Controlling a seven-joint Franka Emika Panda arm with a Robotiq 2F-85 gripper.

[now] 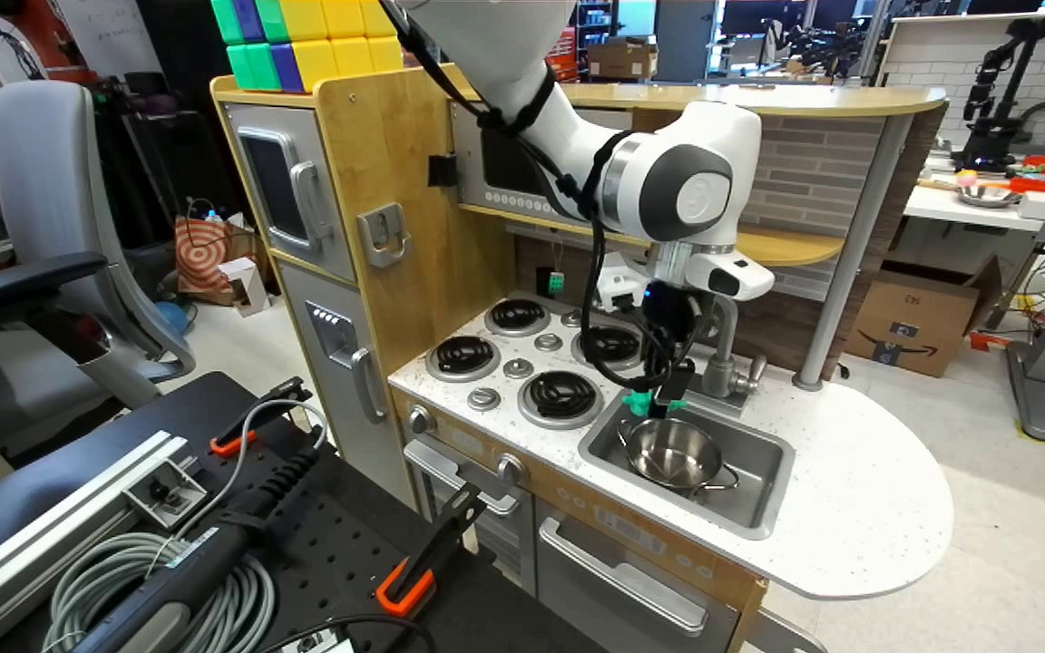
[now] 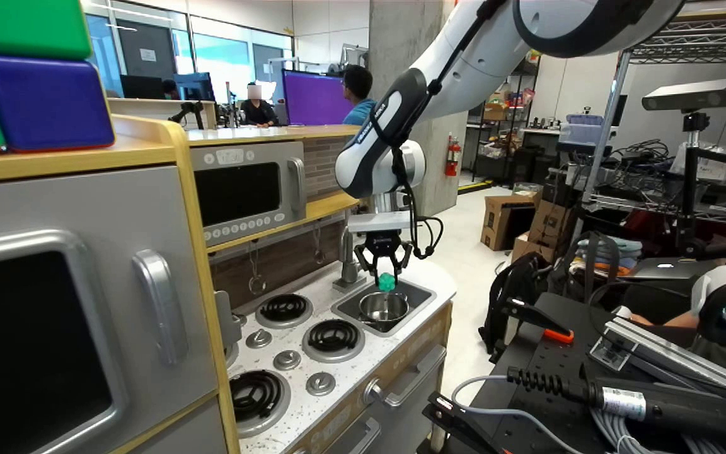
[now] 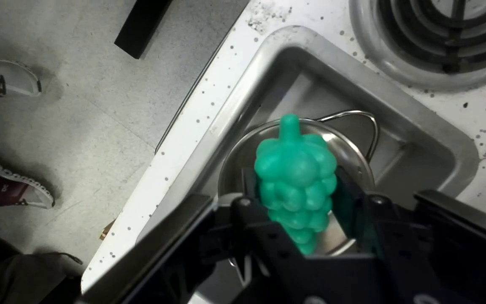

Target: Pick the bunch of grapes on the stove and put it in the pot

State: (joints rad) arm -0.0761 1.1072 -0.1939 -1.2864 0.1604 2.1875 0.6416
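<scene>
Gripper [image 2: 386, 276] has the grapes [image 2: 386, 283] pinched, dangling right over the pot [image 2: 383, 318], and that's sitting in the sink [image 2: 420, 299]. The stove [image 2: 290, 340] is just beside it, microwave [image 2: 243, 186] higher up, fire extinguisher [image 2: 453, 157] way in back.

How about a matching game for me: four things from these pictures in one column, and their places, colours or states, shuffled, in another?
Things:
1. toy grapes
2. pot
3. burner rings
4. gripper

Descriptions:
A. inside the sink
B. black and coiled
C. pinching something
D. green, held over the pot

Right pairs: 1-D, 2-A, 3-B, 4-C
</scene>
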